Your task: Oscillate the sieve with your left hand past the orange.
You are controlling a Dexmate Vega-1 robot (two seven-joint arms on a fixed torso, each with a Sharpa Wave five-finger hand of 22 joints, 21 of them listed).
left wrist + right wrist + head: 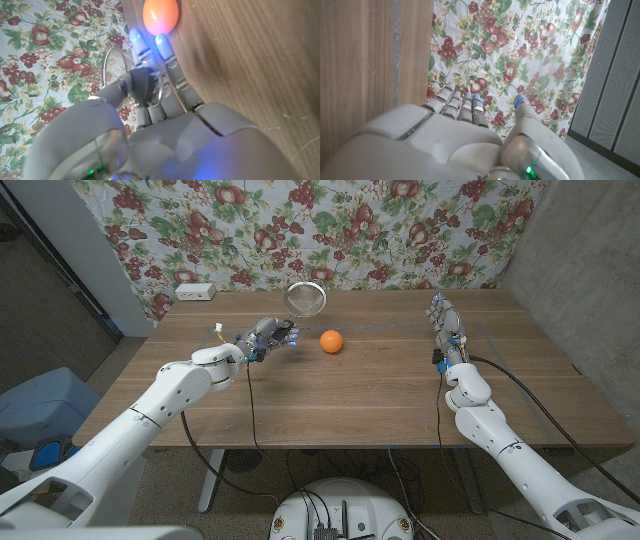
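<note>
Your left hand (268, 338) grips the handle of the round silver wire-mesh sieve (305, 299), fingers curled around it, and holds the mesh bowl raised above the far part of the brown wooden table (380, 385), against the floral fruit-print cloth (330, 230) hung behind. The round orange fruit (331, 341) sits on the table just beside your fingertips, to their right in the head view, with the sieve bowl behind it and to the left. No writing or brand can be read on the sieve, the hands or the cloth; a white box (194, 292) at the table's far left corner is too small to read.

The left wrist view brings what the head view cannot: the left hand's fingers (161, 47) lit blue at the tips, reaching almost to the orange fruit (160, 15), and the sieve's mesh (116, 66) seen against the cloth. The head view alone gives the whole layout.

Your right hand (446, 320) stands at the table's right side holding nothing, fingers extended and lying close together. The right wrist view shows its fingers (462, 102) pointing toward the cloth, beside the table's edge.
</note>
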